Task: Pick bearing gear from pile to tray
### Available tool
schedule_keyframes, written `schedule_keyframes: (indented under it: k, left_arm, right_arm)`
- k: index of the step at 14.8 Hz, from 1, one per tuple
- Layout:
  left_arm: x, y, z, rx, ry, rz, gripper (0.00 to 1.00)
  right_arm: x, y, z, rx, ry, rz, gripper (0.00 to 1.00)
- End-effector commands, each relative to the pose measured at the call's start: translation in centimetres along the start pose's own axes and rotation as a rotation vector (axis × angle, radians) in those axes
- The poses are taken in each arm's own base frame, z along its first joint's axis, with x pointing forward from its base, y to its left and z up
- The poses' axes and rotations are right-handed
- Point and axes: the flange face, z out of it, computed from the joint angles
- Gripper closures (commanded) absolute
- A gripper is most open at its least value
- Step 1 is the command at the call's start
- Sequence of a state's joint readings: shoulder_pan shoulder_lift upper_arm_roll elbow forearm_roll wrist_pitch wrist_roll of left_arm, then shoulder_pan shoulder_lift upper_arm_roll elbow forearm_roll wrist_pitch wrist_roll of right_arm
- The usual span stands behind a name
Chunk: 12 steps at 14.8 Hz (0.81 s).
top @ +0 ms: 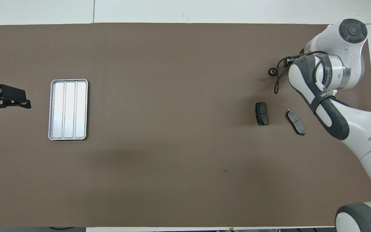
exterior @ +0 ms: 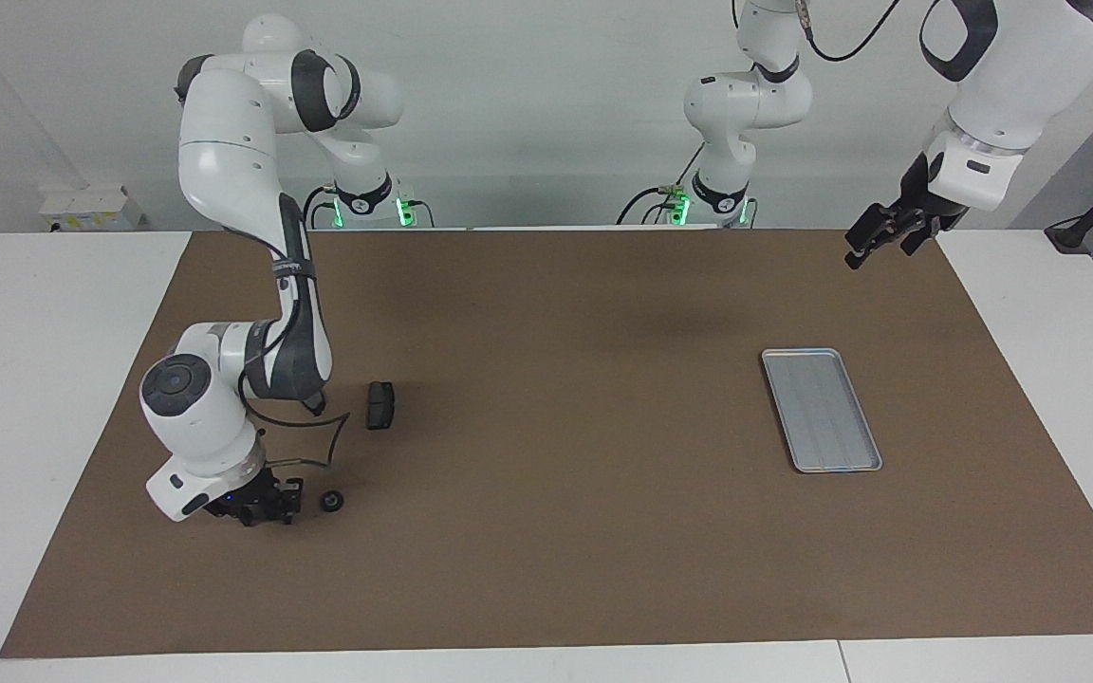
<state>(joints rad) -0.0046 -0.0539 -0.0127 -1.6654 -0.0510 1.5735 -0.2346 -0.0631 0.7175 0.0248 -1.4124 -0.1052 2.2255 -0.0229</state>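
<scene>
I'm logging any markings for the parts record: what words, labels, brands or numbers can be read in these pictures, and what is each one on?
"WA...": white letters on the dark band of the right arm, cut off, rest unreadable.
Curved print on the right arm's wrist ring: too blurred to read.
Tray, brake pads, small black round piece: no readable text.

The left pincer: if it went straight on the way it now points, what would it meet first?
Probably the brown mat, just short of the tray: the left pincer points almost straight down from high up. Depth is unclear.

The right end effector (exterior: pixel 267 507) grips nothing.
</scene>
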Motion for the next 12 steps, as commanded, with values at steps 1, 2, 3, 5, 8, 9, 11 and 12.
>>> schedule_keyframes:
  k: [1,2,3,5,8,9,11,12]
  left_arm:
    - [-0.6,-0.2,-0.5,0.006,-0.002,0.003,0.00]
    - [-0.6,-0.2,-0.5,0.006,-0.001,0.003,0.00]
    - [-0.6,-0.2,-0.5,0.006,-0.002,0.003,0.00]
    - [-0.6,-0.2,-0.5,0.006,-0.001,0.003,0.00]
    - [-0.6,-0.2,-0.5,0.006,-0.002,0.005,0.00]
    - [-0.6,-0.2,-0.5,0.006,-0.001,0.003,0.00]
    - [-0.6,-0.2,-0.5,0.006,-0.002,0.003,0.00]
    - [-0.6,-0.2,-0.5,0.006,-0.002,0.003,0.00]
  right_arm:
    - [-0.5,0.8,0.7,0.002,-0.033,0.004,0.42]
    - [-0.7,1.0,0.5,-0.001,-0.047,0.004,0.42]
    - [-0.7,1.1,0.2,-0.003,-0.052,0.002,0.44]
    - [-0.8,1.7,0.4,-0.003,-0.057,0.008,0.50]
    - [-1.0,1.8,0.6,0.002,-0.065,0.013,0.57]
    - [-1.0,2.1,0.7,0.003,-0.065,0.015,0.61]
    - [-1.3,2.1,1.0,0.009,-0.071,0.019,0.75]
    - [-1.4,2.1,1.1,0.009,-0.074,0.017,0.80]
